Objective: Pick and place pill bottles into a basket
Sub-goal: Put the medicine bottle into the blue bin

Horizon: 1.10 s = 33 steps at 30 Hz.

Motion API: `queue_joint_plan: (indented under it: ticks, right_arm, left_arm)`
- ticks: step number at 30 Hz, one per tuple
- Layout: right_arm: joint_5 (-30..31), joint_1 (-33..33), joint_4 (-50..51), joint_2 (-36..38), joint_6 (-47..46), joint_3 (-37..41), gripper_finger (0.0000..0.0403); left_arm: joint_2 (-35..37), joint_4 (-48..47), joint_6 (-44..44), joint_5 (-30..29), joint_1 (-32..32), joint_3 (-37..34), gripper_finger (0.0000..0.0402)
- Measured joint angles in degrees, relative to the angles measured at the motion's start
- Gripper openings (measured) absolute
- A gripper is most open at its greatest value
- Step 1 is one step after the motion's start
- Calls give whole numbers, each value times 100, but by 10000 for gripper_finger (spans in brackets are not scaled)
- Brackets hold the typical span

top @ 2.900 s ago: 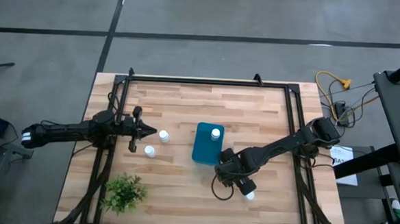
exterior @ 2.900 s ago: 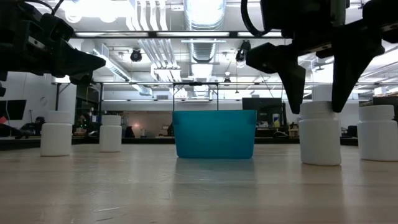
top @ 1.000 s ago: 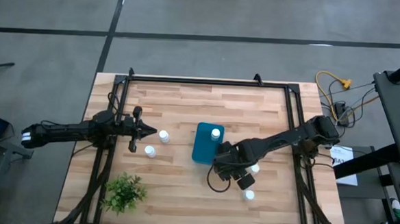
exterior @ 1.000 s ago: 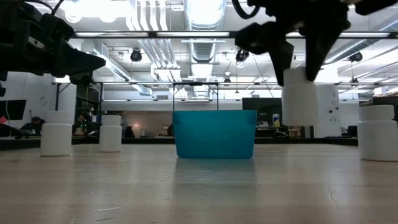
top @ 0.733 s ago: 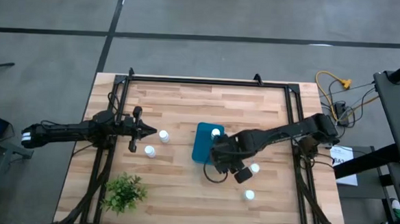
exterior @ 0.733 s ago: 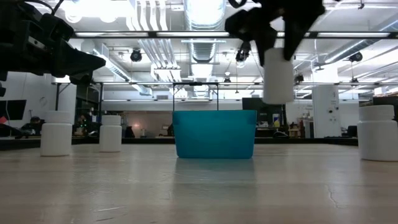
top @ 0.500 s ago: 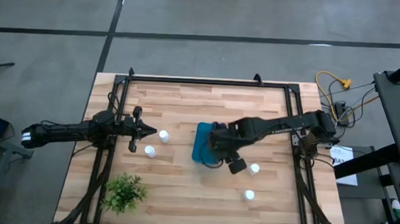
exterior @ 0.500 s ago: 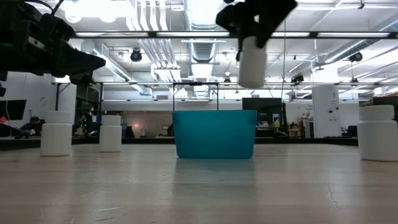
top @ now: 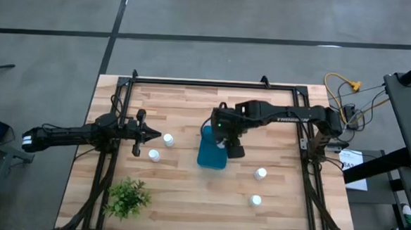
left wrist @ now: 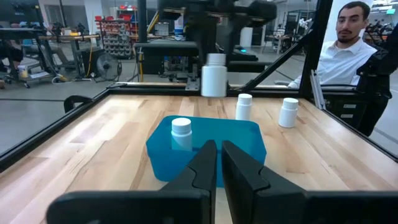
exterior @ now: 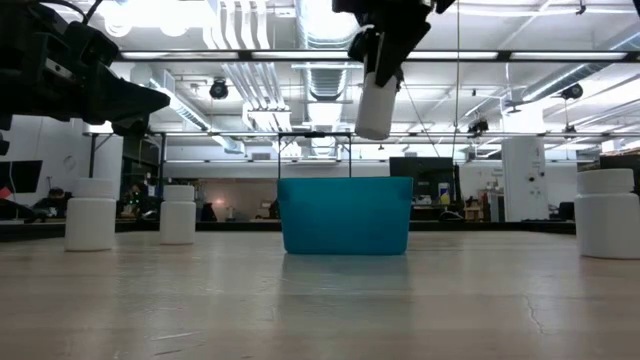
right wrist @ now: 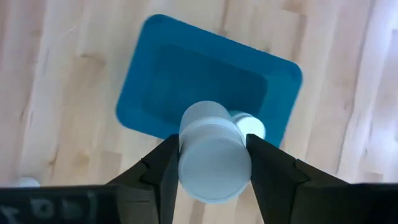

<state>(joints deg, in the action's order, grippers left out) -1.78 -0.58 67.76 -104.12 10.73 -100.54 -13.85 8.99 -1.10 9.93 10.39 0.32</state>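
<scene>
Pill bottles update, left to right: left gripper [top: 139, 134] idle w/ fingers nearly together, near 2 loose bottles [top: 168, 138] [top: 154, 154] on the table's left. Basket [top: 207, 157] mid-table has 1 bottle [left wrist: 181, 127] inside already. Right gripper [top: 224, 132] is clamped on another bottle [exterior: 374, 104], hanging over the basket, long axis roughly vertical, slight tilt. 2 more bottles [top: 260, 173] [top: 255, 200] wait on the right, so approx 4 left after this one imo.

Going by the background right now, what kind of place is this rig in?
Likely a robotics lab or workshop: exposed ceiling ducts and strip lights overhead, stocked shelving racks behind the wooden table, and a concrete floor with loose cables.
</scene>
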Motion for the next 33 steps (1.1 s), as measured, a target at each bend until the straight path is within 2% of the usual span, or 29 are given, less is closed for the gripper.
queue_joint_plan:
  ticks: [5, 10, 14, 22, 29, 33]
  right_arm:
    - [-9, -245, -11, -4, -31, -112, 147]
    - [-41, -423, 268, -343, 8, -518, 147]
    - [-34, -530, 824, -952, 58, -1337, 147]
    - [-16, -668, 1835, -2072, 96, -3461, 147]
    - [9, -701, 1753, -2046, 124, -2955, 147]
    - [3, -697, 1503, -2046, 202, -2919, 147]
  left_arm:
    - [0, 0, 0, 0, -1, 0, 8]
    - [0, 6, 2, 0, 0, 0, 8]
    - [4, 14, 2, -42, 0, 0, 8]
    - [2, 4, 4, -42, 0, 0, 8]
    - [-9, -4, 4, -40, -1, 0, 8]
    - [0, 0, 4, -40, -2, 0, 8]
